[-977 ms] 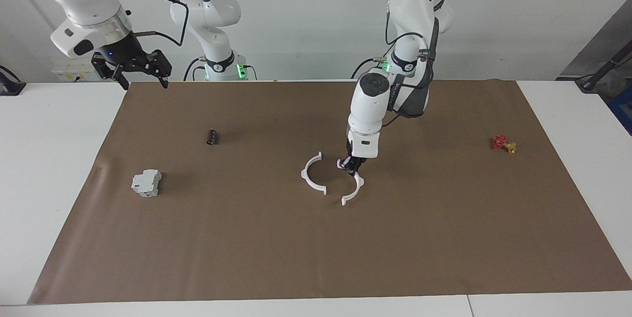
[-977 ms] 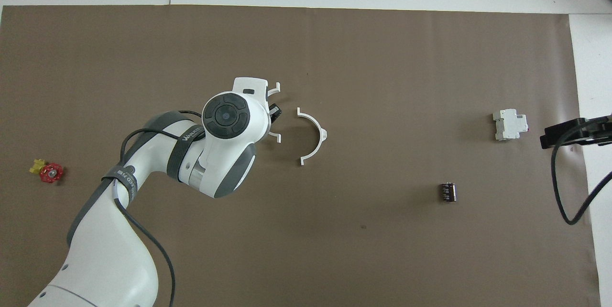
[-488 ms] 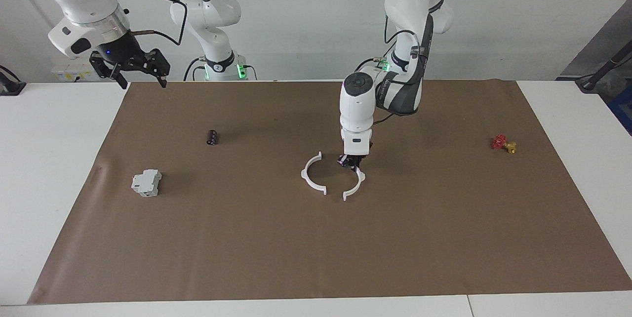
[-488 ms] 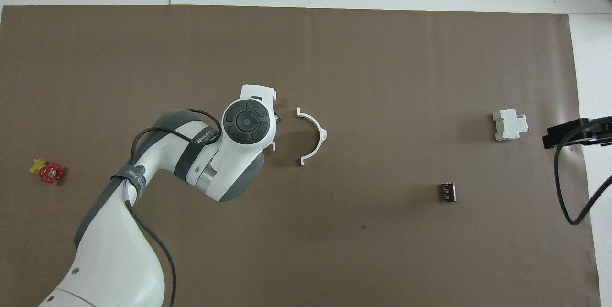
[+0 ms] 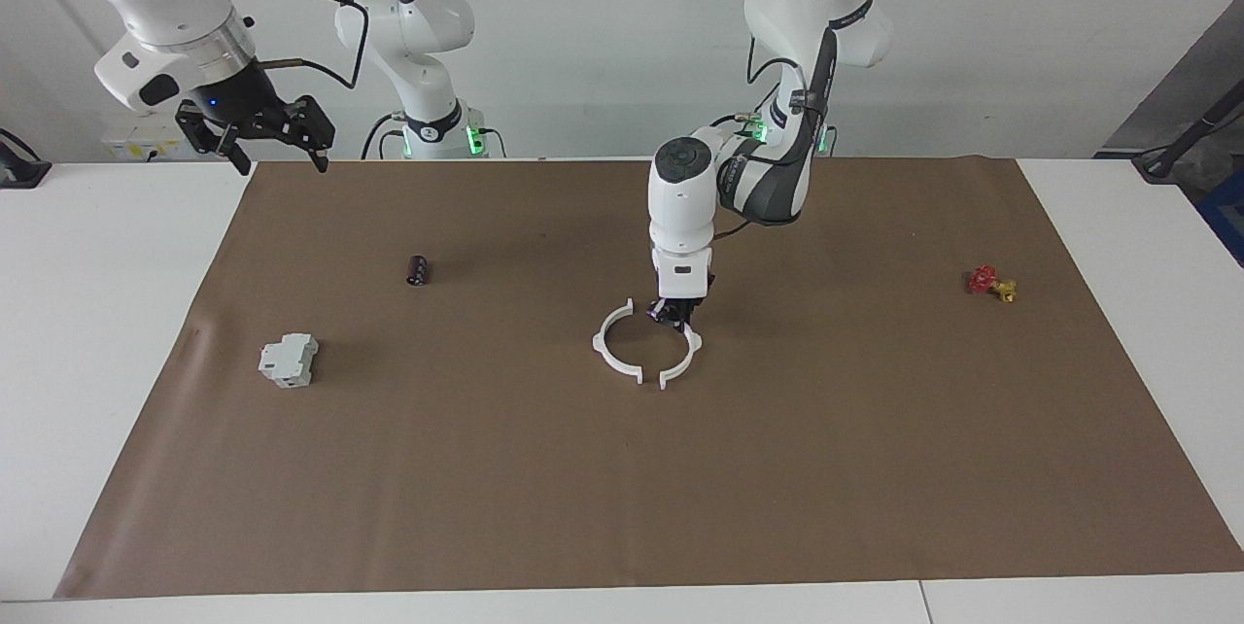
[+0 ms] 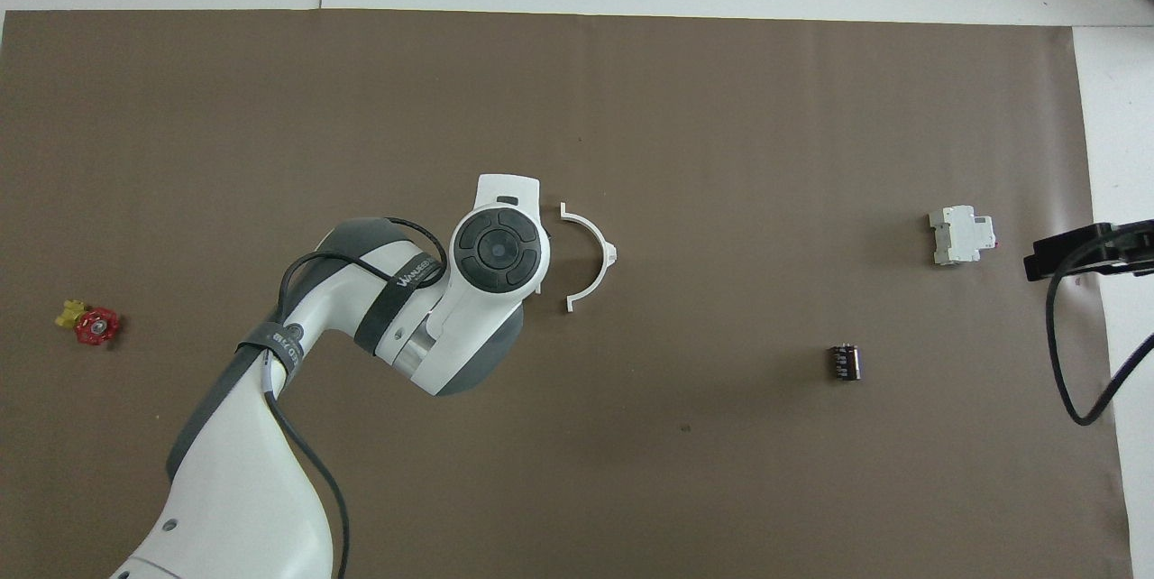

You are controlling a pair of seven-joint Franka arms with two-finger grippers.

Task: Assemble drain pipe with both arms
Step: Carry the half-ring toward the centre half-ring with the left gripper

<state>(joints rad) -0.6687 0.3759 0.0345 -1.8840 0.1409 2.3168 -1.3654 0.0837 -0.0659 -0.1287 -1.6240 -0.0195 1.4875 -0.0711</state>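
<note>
Gripping one white half-ring [image 5: 683, 358], left end effector [image 5: 674, 314] closed, right end effector [image 5: 260, 132] open, empty.

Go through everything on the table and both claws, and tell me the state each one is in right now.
Left claw: shut on one half-ring, down at the mat.
Held half-ring: almost meeting the other, small gaps at the ends.
Other half-ring: lying flat, free.
Right claw: open, empty, waiting in the air.
Grey-white block: resting on the mat.
Black cylinder: on its side.
Red and yellow part: untouched.
</note>
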